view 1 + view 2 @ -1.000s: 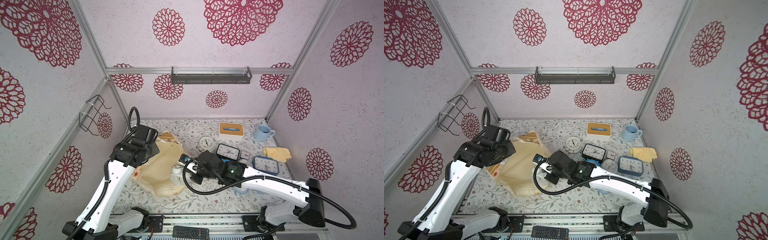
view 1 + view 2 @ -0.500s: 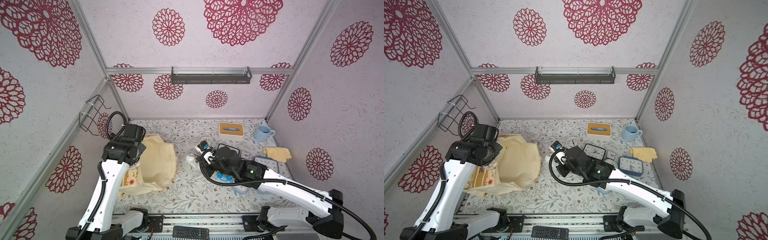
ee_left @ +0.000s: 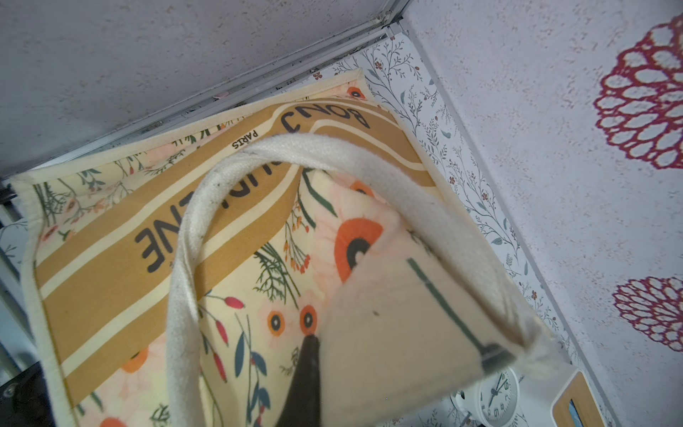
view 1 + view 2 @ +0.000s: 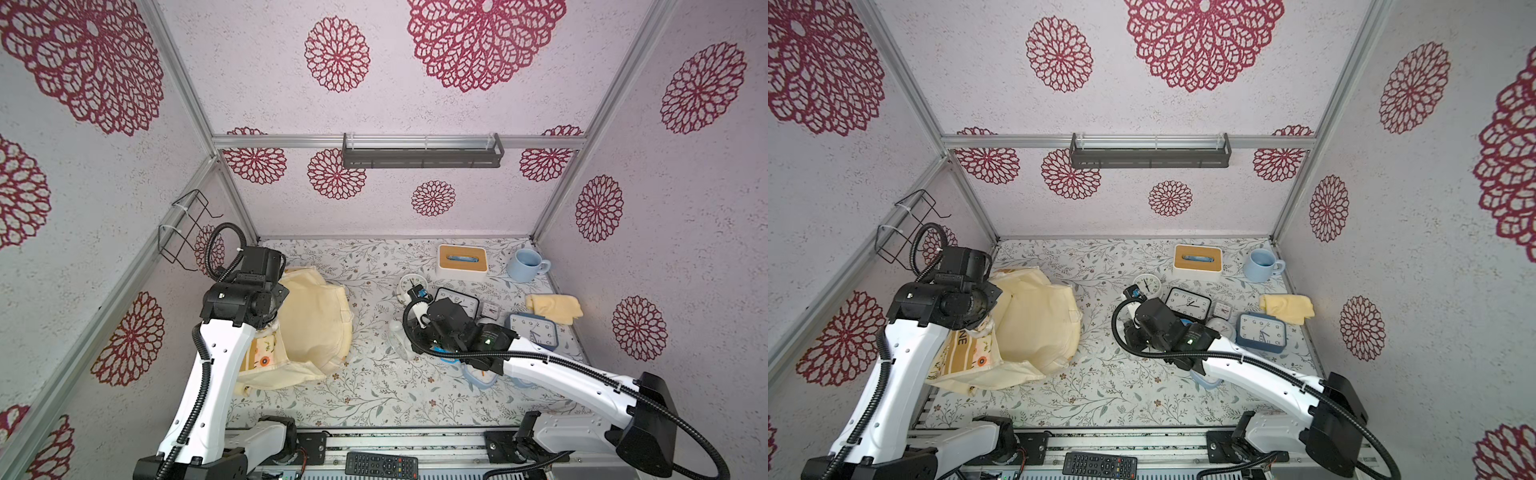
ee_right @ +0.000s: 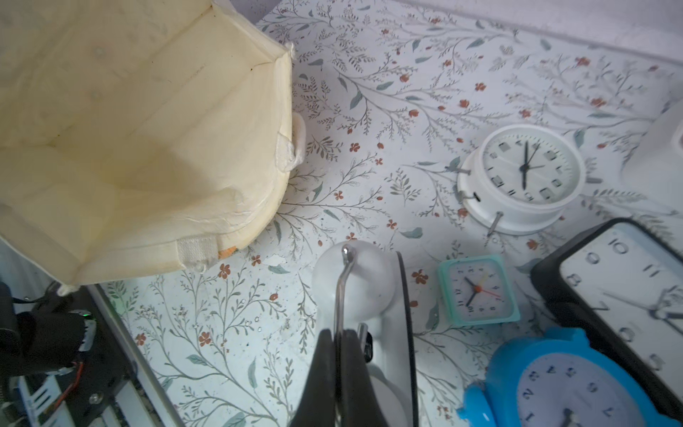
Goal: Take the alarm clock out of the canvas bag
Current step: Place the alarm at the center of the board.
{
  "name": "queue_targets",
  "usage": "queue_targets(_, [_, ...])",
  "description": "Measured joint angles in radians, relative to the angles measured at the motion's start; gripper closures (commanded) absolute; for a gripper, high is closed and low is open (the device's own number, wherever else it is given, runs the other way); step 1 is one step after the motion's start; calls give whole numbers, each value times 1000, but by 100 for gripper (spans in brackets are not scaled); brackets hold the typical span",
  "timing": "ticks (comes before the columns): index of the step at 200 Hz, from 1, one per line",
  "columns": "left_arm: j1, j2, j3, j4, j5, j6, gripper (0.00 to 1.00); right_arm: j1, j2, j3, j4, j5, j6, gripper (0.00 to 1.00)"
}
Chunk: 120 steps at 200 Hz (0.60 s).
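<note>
- The right claw (image 5: 338,344) is pinching the alarm clock (image 5: 354,284) by its wire handle, just outside the canvas bag (image 5: 129,148).
- The left claw (image 3: 314,347) is pinching the bag's cloth.
- The clock is probably needing only setting down beside the bag.

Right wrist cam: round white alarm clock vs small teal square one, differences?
The round white plastic alarm clock is circular; the small square teal alarm clock is boxy. The white one is clearly larger. Its pointers are all dark; the teal clock adds a red one. Both have pale analogue dials and rest on the floral tabletop.
</note>
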Motion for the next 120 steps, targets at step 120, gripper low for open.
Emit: queue_targets(120, [7,-49,-63,52,39,3,100,-77,26,-196,262,-79,520,100])
